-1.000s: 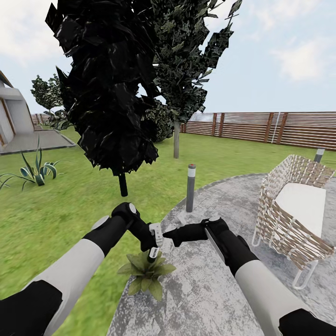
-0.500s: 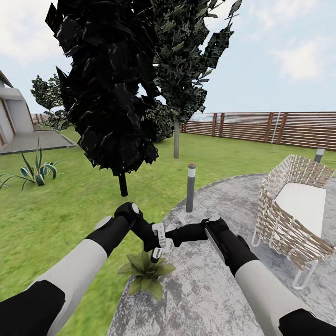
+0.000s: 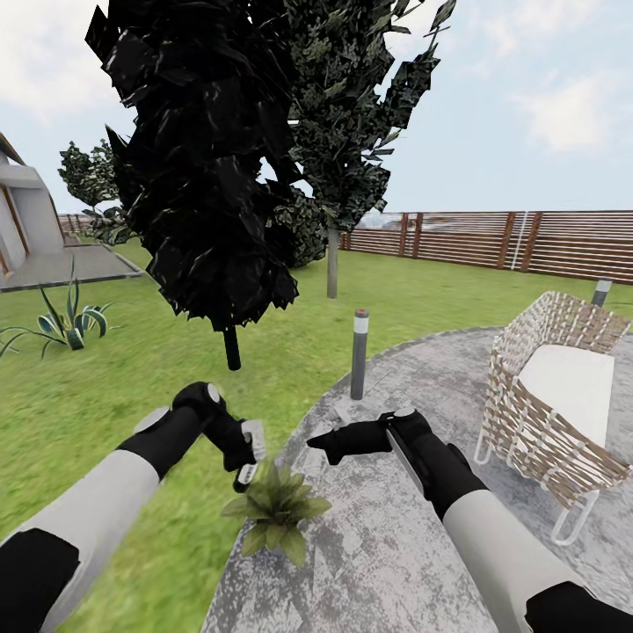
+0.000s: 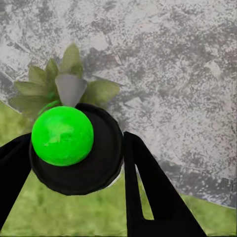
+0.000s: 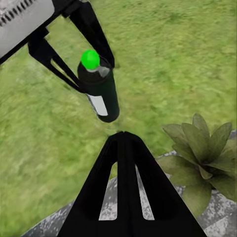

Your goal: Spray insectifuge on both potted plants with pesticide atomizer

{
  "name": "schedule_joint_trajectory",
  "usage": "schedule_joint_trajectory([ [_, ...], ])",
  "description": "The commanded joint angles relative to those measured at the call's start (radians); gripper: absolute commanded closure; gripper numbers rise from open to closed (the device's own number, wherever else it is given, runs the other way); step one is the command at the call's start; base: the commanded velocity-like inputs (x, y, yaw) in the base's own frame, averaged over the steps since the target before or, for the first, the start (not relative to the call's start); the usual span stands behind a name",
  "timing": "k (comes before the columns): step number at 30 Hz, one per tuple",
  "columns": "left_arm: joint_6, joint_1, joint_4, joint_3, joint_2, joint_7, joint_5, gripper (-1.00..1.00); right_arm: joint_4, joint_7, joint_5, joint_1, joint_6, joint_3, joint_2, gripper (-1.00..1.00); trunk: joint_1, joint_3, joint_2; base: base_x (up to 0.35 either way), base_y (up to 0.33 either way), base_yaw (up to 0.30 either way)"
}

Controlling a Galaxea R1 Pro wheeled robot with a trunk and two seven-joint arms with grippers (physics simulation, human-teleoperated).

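Swinging leftward off the mottled grey patio (image 3: 422, 545), the left claw (image 3: 249, 457) grips the slim dark bottle (image 5: 100, 92), green-capped, beside the pointed-leaf plant (image 3: 277, 510); the right claw (image 3: 318, 440) appears closed, empty.

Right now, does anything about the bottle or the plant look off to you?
One oddity: the pesticide atomizer clamped in the left gripper shows a bright green top, not red. It hangs tilted over the lawn edge beside the potted plant, which sits upright and undamaged. The right gripper is shut and empty.
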Motion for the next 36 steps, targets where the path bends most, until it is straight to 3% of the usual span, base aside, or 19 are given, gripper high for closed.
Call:
schedule_joint_trajectory([
  [1, 0.010, -0.001, -0.002, -0.003, 0.031, -0.003, 0.000, 1.00, -0.001, 0.005, 0.006, -0.001, 0.005, -0.002, 0.000, 1.00, 0.000, -0.001, -0.001, 0.000, 0.000, 0.000],
  [5, 0.010, 0.001, -0.002, 0.028, 0.063, -0.002, 0.001, 1.00, -0.001, 0.003, 0.007, -0.001, 0.005, -0.002, -0.001, 1.00, 0.000, -0.001, -0.001, 0.000, 0.000, 0.000],
  [7, 0.010, 0.001, -0.002, 0.094, 0.068, -0.002, 0.001, 1.00, 0.000, 0.001, 0.007, 0.000, 0.005, -0.004, -0.001, 1.00, 0.000, -0.001, -0.001, 0.000, 0.000, 0.000],
  [8, 0.010, 0.001, -0.002, 0.157, 0.074, -0.002, 0.001, 1.00, 0.002, 0.000, 0.006, 0.000, 0.005, -0.005, -0.004, -1.00, 0.000, -0.001, -0.001, 0.000, 0.000, 0.000],
  [9, 0.009, 0.002, -0.002, 0.227, 0.078, -0.002, 0.001, 1.00, 0.005, 0.000, 0.005, 0.001, 0.001, -0.006, -0.007, -1.00, 0.000, -0.001, -0.001, 0.000, 0.000, 0.000],
  [11, 0.009, 0.002, -0.002, 0.323, 0.081, -0.003, 0.000, 1.00, 0.009, -0.001, 0.003, 0.003, -0.002, -0.007, -0.010, -1.00, 0.000, -0.001, -0.001, 0.000, 0.000, 0.000],
  [13, 0.011, 0.003, -0.002, 0.392, 0.082, -0.005, 0.000, 1.00, 0.025, -0.007, 0.002, 0.009, -0.003, -0.009, -0.014, -1.00, 0.000, -0.001, -0.001, 0.000, 0.000, 0.000],
  [15, 0.039, 0.004, -0.002, 0.452, 0.083, -0.007, -0.001, 1.00, 0.084, -0.054, 0.001, 0.013, -0.004, -0.011, -0.043, -1.00, 0.000, -0.001, -0.001, 0.000, 0.000, 0.000],
  [17, 0.134, 0.007, -0.002, 0.497, 0.083, -0.007, -0.001, 1.00, 0.146, -0.162, -0.001, 0.014, -0.004, -0.014, -0.080, -1.00, 0.000, -0.001, -0.001, 0.000, 0.000, 0.000],
  [19, 0.216, 0.008, -0.002, 0.513, 0.083, -0.008, -0.001, 1.00, 0.169, -0.254, -0.003, 0.014, -0.003, -0.019, -0.114, -1.00, 0.000, -0.001, -0.001, 0.000, 0.000, 0.000],
  [20, 0.268, 0.009, -0.002, 0.519, 0.081, -0.008, -0.001, 1.00, 0.177, -0.312, -0.004, 0.014, -0.003, -0.027, -0.148, -1.00, 0.000, -0.001, -0.001, 0.000, 0.000, 0.000],
  [23, 0.348, 0.010, -0.002, 0.524, 0.075, -0.008, 0.000, 1.00, 0.184, -0.382, -0.005, 0.014, -0.002, -0.056, -0.222, -1.00, 0.000, -0.001, -0.001, 0.000, 0.000, 0.000],
  [24, 0.376, 0.010, -0.002, 0.524, 0.074, -0.008, 0.000, 1.00, 0.184, -0.400, -0.006, 0.014, -0.002, -0.082, -0.251, -1.00, 0.000, -0.001, -0.001, 0.000, 0.000, 0.000],
  [25, 0.417, 0.010, -0.002, 0.524, 0.071, -0.008, 0.000, 1.00, 0.187, -0.422, -0.006, 0.014, -0.002, -0.147, -0.293, -1.00, 0.000, -0.001, -0.001, 0.000, 0.000, 0.000],
  [26, 0.441, 0.010, -0.003, 0.524, 0.065, -0.008, -0.001, 1.00, 0.190, -0.432, -0.006, 0.014, -0.003, -0.201, -0.315, -1.00, 0.000, -0.001, -0.001, 0.000, 0.000, 0.000],
  [28, 0.487, 0.010, -0.003, 0.522, 0.055, -0.008, -0.002, 1.00, 0.196, -0.443, -0.005, 0.014, -0.003, -0.342, -0.341, -1.00, 0.000, -0.001, -0.001, 0.000, 0.000, 0.000],
  [31, 0.549, 0.010, -0.003, 0.521, 0.042, -0.008, -0.009, 1.00, 0.199, -0.454, -0.001, 0.014, -0.004, -0.459, -0.351, -1.00, 0.000, -0.001, -0.001, 0.000, 0.000, 0.000],
  [33, 0.570, 0.010, -0.002, 0.521, 0.039, -0.009, -0.031, 1.00, 0.201, -0.486, 0.001, 0.015, -0.005, -0.486, -0.351, -1.00, 0.000, -0.001, -0.001, 0.000, 0.000, 0.000],
  [36, 0.575, 0.010, 0.082, 0.521, 0.040, -0.010, -0.040, 1.00, 0.247, -0.494, 0.003, 0.016, -0.005, -0.490, -0.346, -1.00, 0.000, -0.001, -0.001, 0.000, 0.000, 0.000],
])
